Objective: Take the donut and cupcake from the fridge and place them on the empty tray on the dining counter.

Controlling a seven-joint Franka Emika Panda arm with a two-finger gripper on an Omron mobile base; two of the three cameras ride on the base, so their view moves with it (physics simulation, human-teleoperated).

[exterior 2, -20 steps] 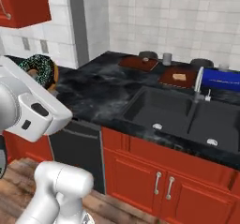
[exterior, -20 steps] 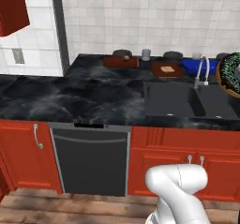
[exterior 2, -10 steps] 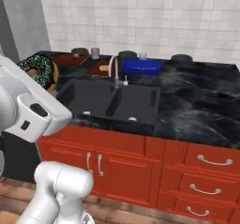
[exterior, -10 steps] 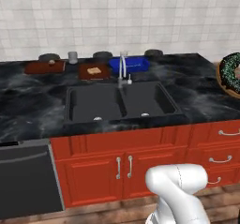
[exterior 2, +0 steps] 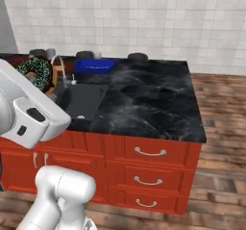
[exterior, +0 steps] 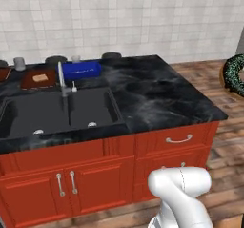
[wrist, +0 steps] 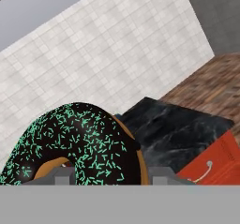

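The donut (wrist: 77,141) sits right up against the hand camera, dark icing thick with teal-green sprinkles, its tan ring and centre hole showing at the lower left. The gripper (wrist: 110,175) has it pinched between its two fingers, whose grey tips poke up on either side of the ring's lower edge, with the jaws held part-way apart by the donut's width. In the left base view the donut (exterior: 234,74) hangs at the far right edge, carried in the air beyond the end of the counter (exterior: 157,96), out over the wooden floor (exterior: 224,146). In the right base view it (exterior 2: 36,72) peeks out just behind the white arm (exterior 2: 29,113) at the left, above the sink (exterior 2: 84,99).

Down on the black marble counter, the double sink (exterior: 57,110) lies in the left half with its faucet (exterior: 62,79) standing at the back rim. Behind the faucet rests a blue tray (exterior: 81,70), and to its left a dark red-brown tray carrying a bread slice (exterior: 38,78) (not the plain one). Small dark items line the tiled wall (exterior: 124,22) behind them. Red cabinets (exterior: 95,174) with silver handles run below the counter, and drawers (exterior 2: 149,173) stack at its right end.
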